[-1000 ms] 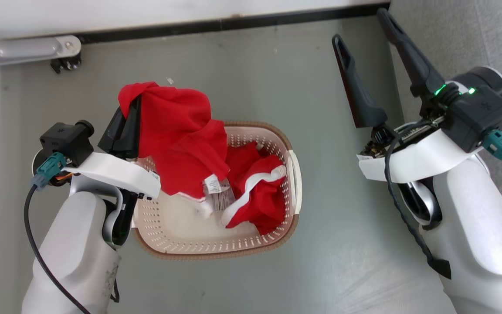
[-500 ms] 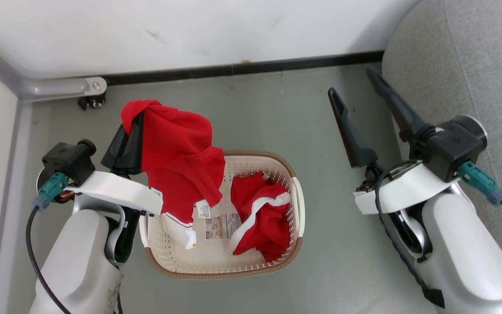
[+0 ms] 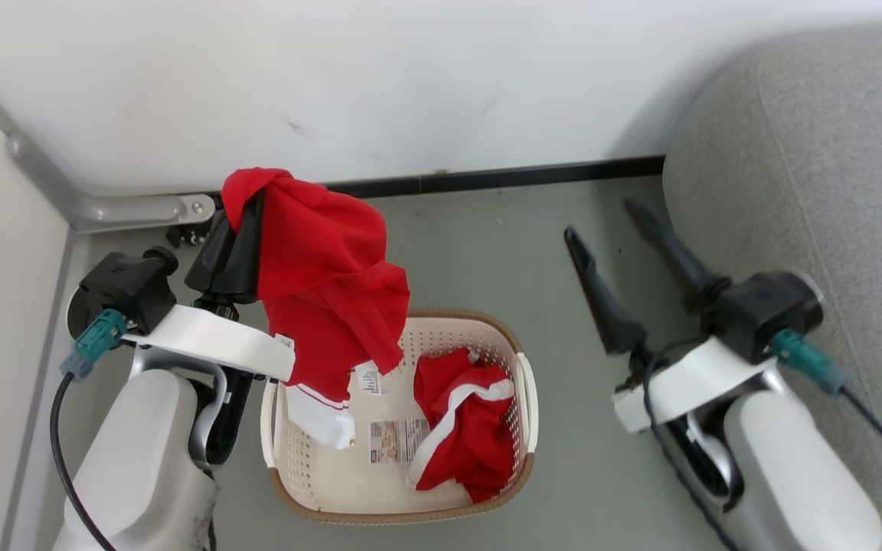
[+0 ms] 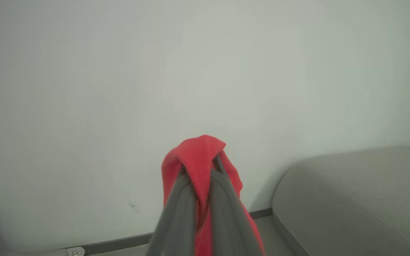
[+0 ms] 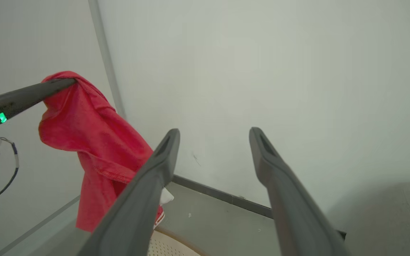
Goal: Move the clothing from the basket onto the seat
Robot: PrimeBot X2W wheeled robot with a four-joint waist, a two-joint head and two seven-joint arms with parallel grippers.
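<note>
Left hand (image 3: 251, 210) clamps red shirt (image 3: 326, 291), held high over basket's (image 3: 395, 513) left rim so the hem clears it for the sofa (image 3: 831, 168); striped garment (image 3: 464, 428) at basket's right wall; right hand (image 3: 600, 219) wide, empty

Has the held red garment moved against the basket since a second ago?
Yes. The left gripper has lifted the red garment upward, farther from the basket rim.

red garment (image 3: 318, 298) hanging over cream basket (image 3: 299, 468), striped garment (image 3: 465, 432) inside, grey sofa (image 3: 831, 191) nearby
</note>
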